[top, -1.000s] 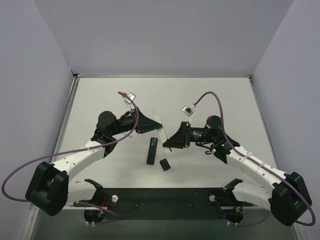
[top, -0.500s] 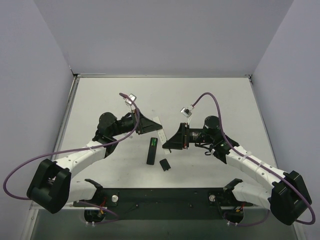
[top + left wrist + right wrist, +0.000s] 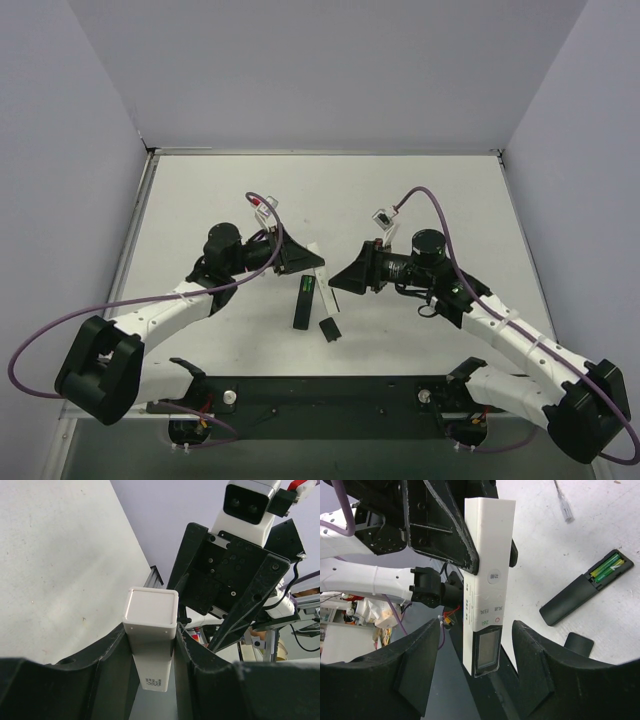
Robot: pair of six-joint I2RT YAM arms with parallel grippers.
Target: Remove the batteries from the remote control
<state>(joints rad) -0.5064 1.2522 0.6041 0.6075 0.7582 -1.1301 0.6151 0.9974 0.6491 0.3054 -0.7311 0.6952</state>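
Note:
The black remote control (image 3: 302, 303) lies on the table between the two arms, its slot open, with green batteries (image 3: 307, 286) inside. The right wrist view shows the remote control (image 3: 575, 597) and the batteries (image 3: 607, 567) at its far end. My left gripper (image 3: 312, 262) is shut on a white stick (image 3: 150, 630), which it holds above the table. My right gripper (image 3: 477, 630) stands open, its fingers either side of the white stick's (image 3: 487, 580) screen end with a gap on each side.
A small black cover piece (image 3: 328, 329) lies just right of the remote's near end, also in the right wrist view (image 3: 579, 643). A thin white strip (image 3: 563, 505) lies farther off on the white table (image 3: 430, 200). Grey walls close in three sides.
My right gripper has opened and let go of the white stick. My left gripper closed on the stick and now holds it alone. Remote and cover have not moved.

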